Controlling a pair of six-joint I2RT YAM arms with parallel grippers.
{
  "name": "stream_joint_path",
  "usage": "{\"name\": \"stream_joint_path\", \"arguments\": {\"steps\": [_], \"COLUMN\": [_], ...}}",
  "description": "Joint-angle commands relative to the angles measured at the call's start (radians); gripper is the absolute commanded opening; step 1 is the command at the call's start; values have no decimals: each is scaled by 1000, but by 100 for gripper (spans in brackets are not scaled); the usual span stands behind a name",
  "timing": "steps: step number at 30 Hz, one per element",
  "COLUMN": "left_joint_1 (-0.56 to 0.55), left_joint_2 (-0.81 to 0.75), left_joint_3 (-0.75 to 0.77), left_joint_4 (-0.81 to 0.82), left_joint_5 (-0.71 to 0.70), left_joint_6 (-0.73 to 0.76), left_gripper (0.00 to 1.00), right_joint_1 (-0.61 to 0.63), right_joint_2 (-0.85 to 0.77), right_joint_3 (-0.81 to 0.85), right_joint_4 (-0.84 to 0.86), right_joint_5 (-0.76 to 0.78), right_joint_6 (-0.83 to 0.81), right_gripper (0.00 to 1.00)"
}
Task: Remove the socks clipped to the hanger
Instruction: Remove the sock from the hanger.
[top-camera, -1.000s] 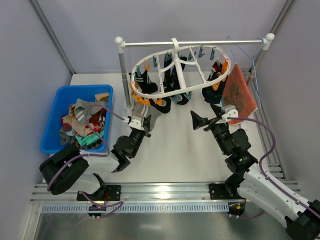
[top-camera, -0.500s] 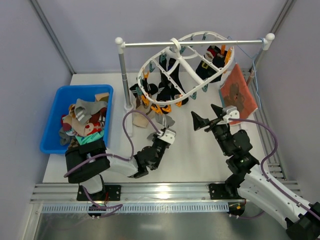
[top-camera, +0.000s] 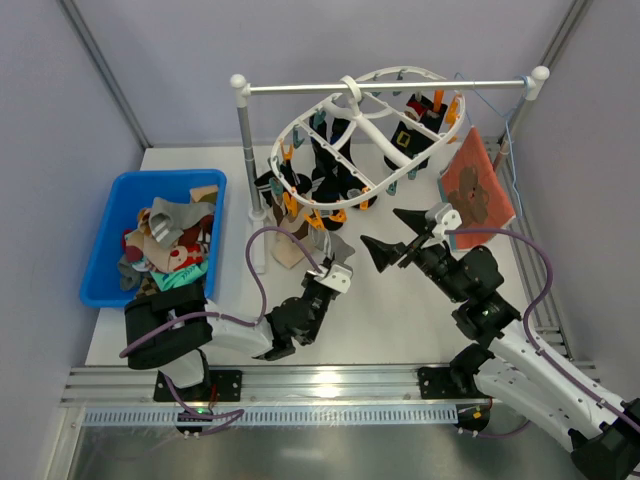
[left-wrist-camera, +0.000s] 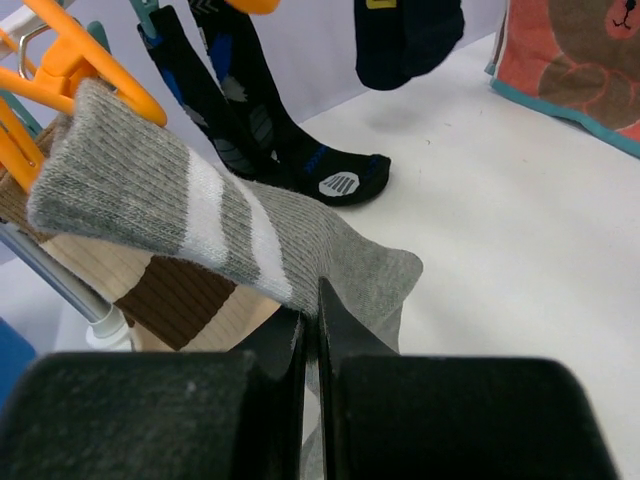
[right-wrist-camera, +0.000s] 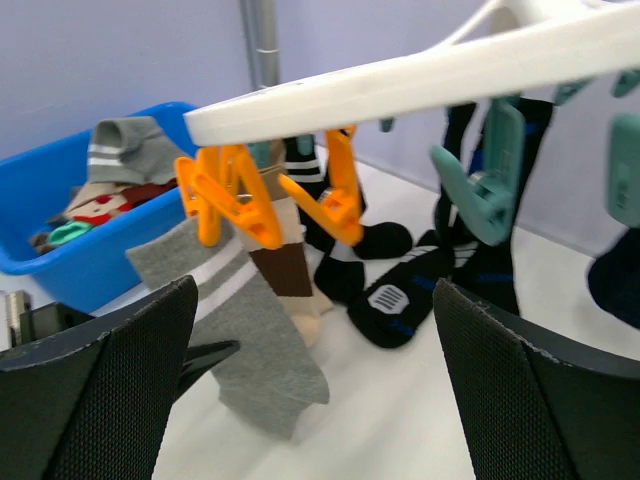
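From above, the hanger, a white plastic oval frame with crossbars, hangs tilted from the metal rail by its hook. Dark socks dangle from its orange and teal clips over the white bench. The left end effector sits low under the frame's near edge, closed on the middle of a grey sock. The right end effector is spread wide, apart from the socks and holding nothing. A blue plastic bin full of loose socks stands at the left. A flat orange-red cloth hangs at the right.

In the left wrist view, the two black fingers are pressed together on the grey sock's soft knit. The sock is ribbed, with two white stripes near the cuff, and the cuff is up at an orange clip. A brown and beige sock hangs behind it. Black socks with blue marks hang further back, their feet resting on the bench.

In the right wrist view, the two fingers, black with a fine mesh texture, stand far apart at the frame's lower corners with nothing between them. Ahead, the smooth white rim crosses the top. Orange clips hold the grey sock and the brown and beige one, and a teal clip hangs to the right
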Motion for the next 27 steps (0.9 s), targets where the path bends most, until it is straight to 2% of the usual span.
{"name": "stream_joint_path", "arguments": {"steps": [1,6,13,17,27], "left_joint_1": [16,35,42,47,61], "left_joint_2": [-55,-31,0,3,9], "left_joint_3": [-31,-28,-20,-25,-25], "left_joint_4": [254,254,254,254,241], "left_joint_5": [2,45,77,102,116], "left_joint_6": [-8,3,12,17,37], "left_gripper": [0,0,0,0,0], "right_joint_1": [0,42,235,269,295], "right_joint_2": [61,152,280,343,403], "right_joint_3": [112,281,435,531,577], "right_joint_4": [-16,-84,-186,-232,-243], "right_joint_5": [-185,-208,-73,-59,-16], "right_joint_6": [33,35,-23,-23,27], "right_gripper": [100,100,100,100,100]}}
